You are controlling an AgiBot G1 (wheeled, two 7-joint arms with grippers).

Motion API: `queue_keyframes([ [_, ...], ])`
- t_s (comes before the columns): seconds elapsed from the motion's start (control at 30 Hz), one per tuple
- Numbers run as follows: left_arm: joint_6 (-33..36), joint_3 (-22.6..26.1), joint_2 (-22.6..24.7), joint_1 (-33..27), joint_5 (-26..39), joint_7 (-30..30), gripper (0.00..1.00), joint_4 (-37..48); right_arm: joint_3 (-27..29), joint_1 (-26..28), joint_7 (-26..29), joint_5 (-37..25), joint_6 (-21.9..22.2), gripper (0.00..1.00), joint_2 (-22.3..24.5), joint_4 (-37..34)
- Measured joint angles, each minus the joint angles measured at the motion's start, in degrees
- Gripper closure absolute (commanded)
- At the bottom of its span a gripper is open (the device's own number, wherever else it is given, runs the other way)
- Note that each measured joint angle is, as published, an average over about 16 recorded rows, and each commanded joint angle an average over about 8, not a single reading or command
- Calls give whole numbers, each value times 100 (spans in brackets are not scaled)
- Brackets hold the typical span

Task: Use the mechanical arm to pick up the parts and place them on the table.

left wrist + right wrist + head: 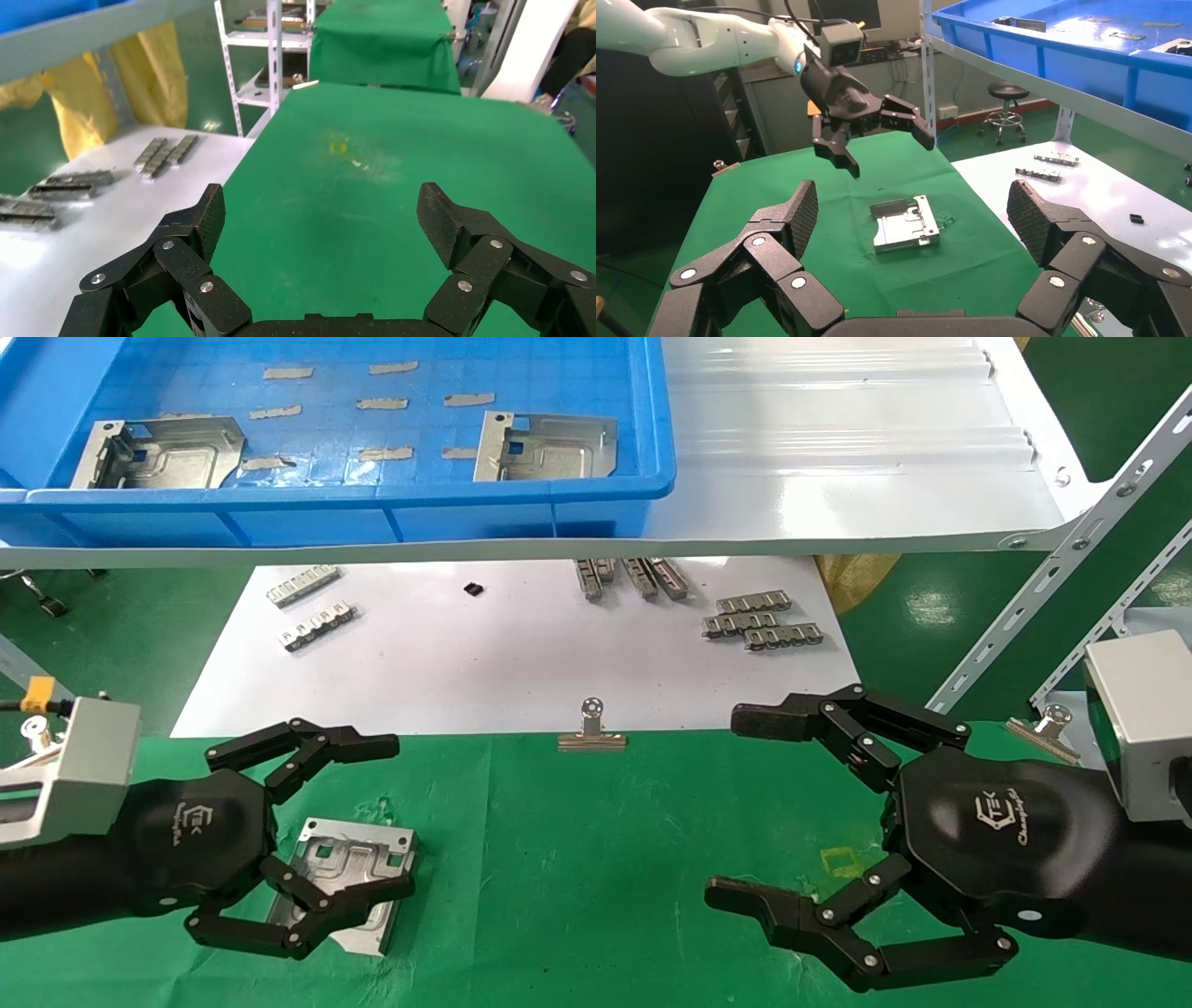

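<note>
One silver part [361, 851] lies flat on the green table [577, 859] at the front left. My left gripper [396, 817] is open and empty, and in the right wrist view it [888, 151] hovers above and beyond this part [905, 225], clear of it. The left wrist view shows its spread fingers [205, 217] over bare green cloth [393, 154]. My right gripper [731, 808] is open and empty above the table at the front right, and shows again in its own wrist view [914, 203]. Two more parts [158, 453] [545, 447] lie in the blue bin.
The blue bin [372, 509] sits on a glossy white shelf [838, 458] overhanging the back. Below it, a white sheet [484, 654] holds toothed strips [762, 619]. Binder clips [591, 733] [1048, 724] grip the cloth edge. White shelf struts [1052, 579] stand at the right.
</note>
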Motion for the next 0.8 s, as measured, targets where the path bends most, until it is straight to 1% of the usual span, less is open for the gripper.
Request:
queue_keyframes([
  [0.8,-154,-1152,-141,612,-98,-1572,0,-1829,0,0,0,0,0,0,0,0],
])
